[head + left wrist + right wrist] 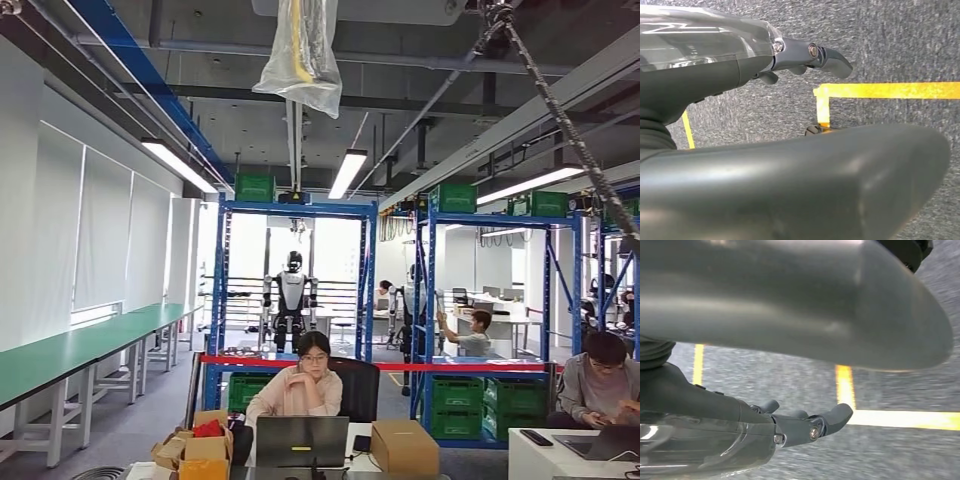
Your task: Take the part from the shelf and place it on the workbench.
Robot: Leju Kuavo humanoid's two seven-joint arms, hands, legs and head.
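- Beyond the seated people stands the blue shelf [296,300]; walk there squarely first.
- Your left hand [806,55] and right hand [806,425] hang empty, fingers spread.

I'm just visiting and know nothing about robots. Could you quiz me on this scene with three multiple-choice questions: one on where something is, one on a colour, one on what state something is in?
1. Where do the green crates on the right-hand blue shelf sit?
A. On its lowest level
B. On the long benches
C. On the white desk

2. What colour are the tops of the long benches along the wall?
A. Red
B. Green
C. Yellow

3. What is the left hand holding?
A. A crate
B. A laptop
C. Nothing

Answers:
1. A: the crates stand low in the blue frame, near the floor.
2. B: the bench tops are plainly green.
3. C: its fingers stretch out over grey carpet and yellow floor tape, with nothing between them.
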